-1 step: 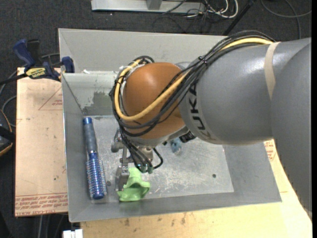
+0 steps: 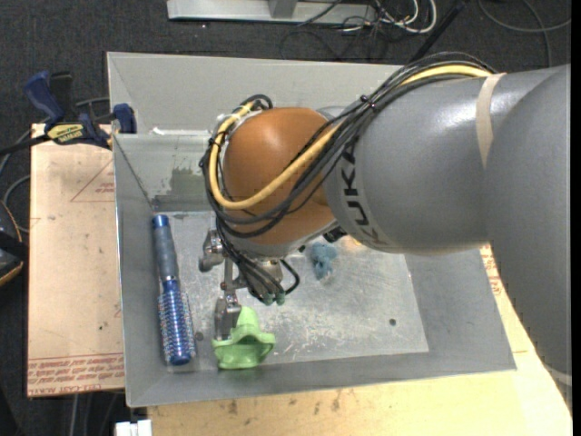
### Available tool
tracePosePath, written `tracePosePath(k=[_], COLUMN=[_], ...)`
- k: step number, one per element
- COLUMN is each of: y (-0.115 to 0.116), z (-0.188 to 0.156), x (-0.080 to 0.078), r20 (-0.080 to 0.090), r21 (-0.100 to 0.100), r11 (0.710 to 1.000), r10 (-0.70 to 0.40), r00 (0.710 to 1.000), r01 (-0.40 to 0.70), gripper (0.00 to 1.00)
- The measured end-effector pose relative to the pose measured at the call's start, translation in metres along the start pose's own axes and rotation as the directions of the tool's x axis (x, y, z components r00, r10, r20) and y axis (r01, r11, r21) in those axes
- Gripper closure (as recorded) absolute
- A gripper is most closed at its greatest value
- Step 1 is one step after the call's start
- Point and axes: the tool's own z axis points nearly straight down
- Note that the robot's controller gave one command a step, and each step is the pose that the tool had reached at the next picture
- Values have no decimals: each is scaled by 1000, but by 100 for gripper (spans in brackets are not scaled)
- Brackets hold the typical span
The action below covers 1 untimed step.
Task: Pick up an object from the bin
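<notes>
While pincer (image 2: 229, 316) tops green lump (image 2: 245, 351), blue brush (image 2: 171, 293) lies beside.

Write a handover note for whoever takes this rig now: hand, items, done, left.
Hand: low in the bin, at the top edge of the green thing. Whether it grips cannot be read from this view.
Items: the green thing, crumpled, lies at the front, left of centre. The brush, blue, lies along the left wall. The lump, small and blue-grey, sits mid-bin beside the arm.
Done: hand placed at the green thing; everything is on the floor.
Left: confirm the grasp, then lift it out.
</notes>
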Motion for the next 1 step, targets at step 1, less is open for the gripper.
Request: tracePosePath(k=[1], y=[-26], z=[111], x=[24], r20=[21], r21=[-4], r11=[999], r10=[-34], r00=[999], r01=[34], gripper=[0])
